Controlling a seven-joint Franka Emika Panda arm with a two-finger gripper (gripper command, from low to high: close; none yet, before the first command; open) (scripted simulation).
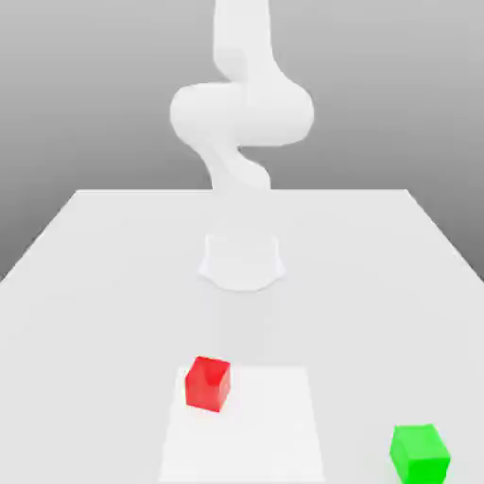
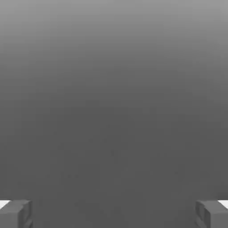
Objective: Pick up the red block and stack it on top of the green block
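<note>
The green block (image 1: 420, 453) sits nearest, right of the red block (image 1: 208, 383) on the worktop (image 1: 95, 284); end effector (image 2: 114, 213) gapes wide, empty.

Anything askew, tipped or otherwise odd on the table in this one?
Nothing stands out. The red block and green block both sit flat on the table, well apart, and the open tool holds nothing.

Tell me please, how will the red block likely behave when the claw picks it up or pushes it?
The red block looks like a solid cube with flat faces, so it probably stays stiff and will slide, not roll. It sits flat on the white table, as wide as tall, so tipping seems unlikely. Its small size suggests it is light.
</note>
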